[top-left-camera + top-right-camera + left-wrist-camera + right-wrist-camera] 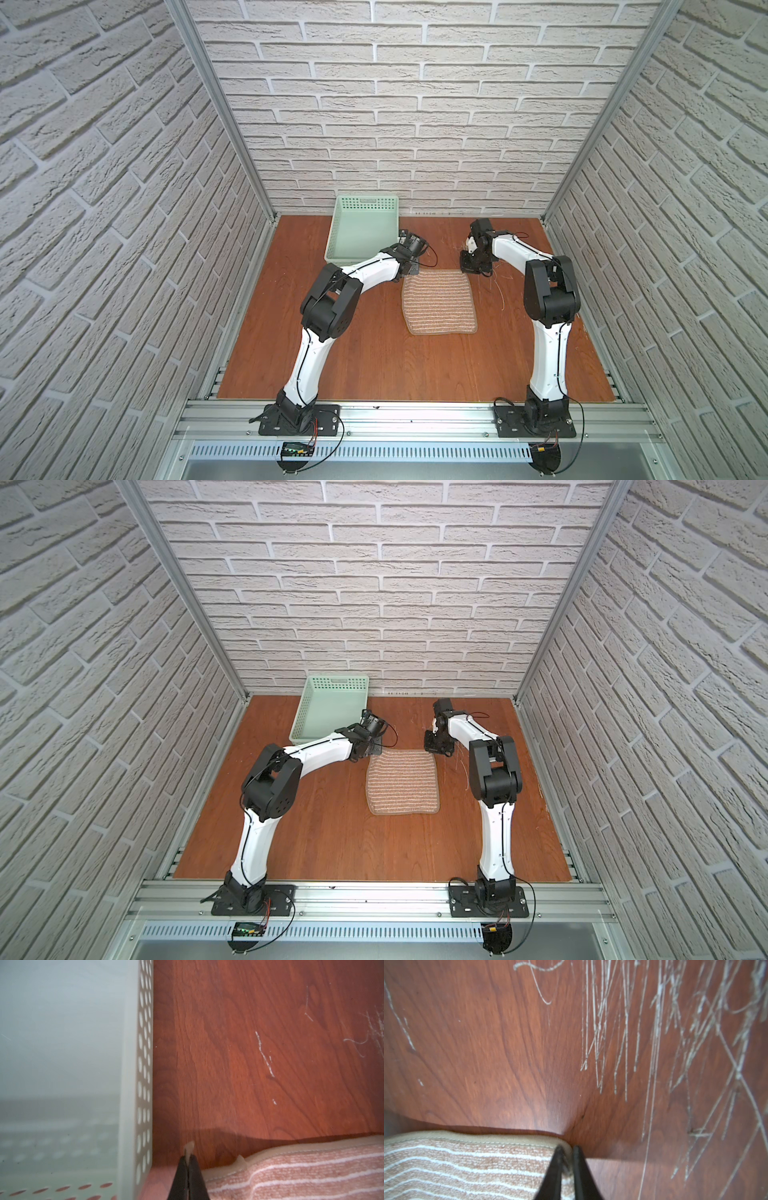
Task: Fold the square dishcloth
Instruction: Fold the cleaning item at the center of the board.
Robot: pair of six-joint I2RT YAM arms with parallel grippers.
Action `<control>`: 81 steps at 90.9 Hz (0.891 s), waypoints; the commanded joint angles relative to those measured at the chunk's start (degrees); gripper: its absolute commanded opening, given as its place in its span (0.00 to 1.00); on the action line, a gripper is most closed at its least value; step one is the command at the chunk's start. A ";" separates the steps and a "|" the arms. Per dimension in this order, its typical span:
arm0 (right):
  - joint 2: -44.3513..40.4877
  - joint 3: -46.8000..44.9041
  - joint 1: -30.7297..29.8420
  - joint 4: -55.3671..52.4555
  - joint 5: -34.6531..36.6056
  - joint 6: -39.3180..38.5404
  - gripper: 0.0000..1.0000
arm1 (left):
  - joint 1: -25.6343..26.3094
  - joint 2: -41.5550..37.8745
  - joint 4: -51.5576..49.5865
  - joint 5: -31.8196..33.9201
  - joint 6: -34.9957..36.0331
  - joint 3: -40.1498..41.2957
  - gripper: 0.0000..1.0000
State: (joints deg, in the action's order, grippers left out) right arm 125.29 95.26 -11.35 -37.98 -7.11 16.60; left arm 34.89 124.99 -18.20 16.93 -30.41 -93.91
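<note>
- With 12 o'clock at the back brick wall, the square dishcloth (pixel 439 301) (pixel 403 781) lies flat and unfolded near the middle of the wooden table (pixel 374 365), a little toward 2 o'clock. Its stripes run from 9 to 3.
- The left arm (pixel 332 299) rises from its base on the front rail at 7 o'clock and bends at a high black elbow. Its white forearm slopes down toward 2 o'clock, and the wrist tips over the cloth's 11 o'clock corner.
- In the left wrist view the left gripper (pixel 409 272) (pixel 188 1159) has its black jaws pressed together on the dishcloth (pixel 291 1172), and a small tab of tan hem pokes out between them.
- The right arm (pixel 548 291) stands almost upright from its base at 5 o'clock. It folds at the elbow and reaches toward 11 o'clock, its wrist bent steeply down at the cloth's 1 o'clock corner.
- In the right wrist view the right gripper (pixel 471 269) (pixel 566 1153) has its jaws drawn narrow on the rounded corner of the dishcloth (pixel 467 1167), with a sliver of fabric between the tips.
- The mint-green basket (pixel 365 203) (pixel 336 683) (pixel 128 1064) sits at 11 o'clock against the back wall, just beside the left wrist and apart from the cloth.
- Pale scratches (pixel 654 1032) mark the wood beyond the right gripper.
</note>
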 commanded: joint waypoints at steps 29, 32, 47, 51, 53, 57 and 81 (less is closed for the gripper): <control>-5.02 -0.76 0.13 1.35 3.79 -2.68 0.03 | 0.35 -3.01 0.60 -0.92 4.34 -0.81 0.00; -5.89 -1.58 0.11 1.99 4.00 -2.64 0.03 | 0.35 -3.49 0.66 -0.92 4.72 -0.66 0.00; -10.13 -6.77 0.02 6.09 5.21 -2.47 0.03 | 0.67 -6.83 2.19 0.07 7.00 2.70 0.00; -11.26 -8.34 0.04 7.41 5.56 -2.32 0.03 | 0.74 -7.87 3.13 0.08 7.51 4.32 0.00; -11.42 -9.22 0.02 7.99 5.78 -2.24 0.03 | 0.71 -8.52 3.69 0.04 7.79 5.15 0.00; -13.93 -10.76 0.02 9.06 5.95 -1.97 0.03 | 0.89 -9.48 5.06 -0.26 8.20 6.94 0.00; -21.26 -19.16 -0.63 13.60 5.97 -0.75 0.03 | 2.61 -15.64 11.23 -0.36 9.76 16.39 0.00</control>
State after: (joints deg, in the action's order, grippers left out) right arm 108.09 79.46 -11.53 -27.83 -2.76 15.00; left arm 36.80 112.64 -10.98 16.16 -22.13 -81.03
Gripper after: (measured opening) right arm 0.061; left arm 0.056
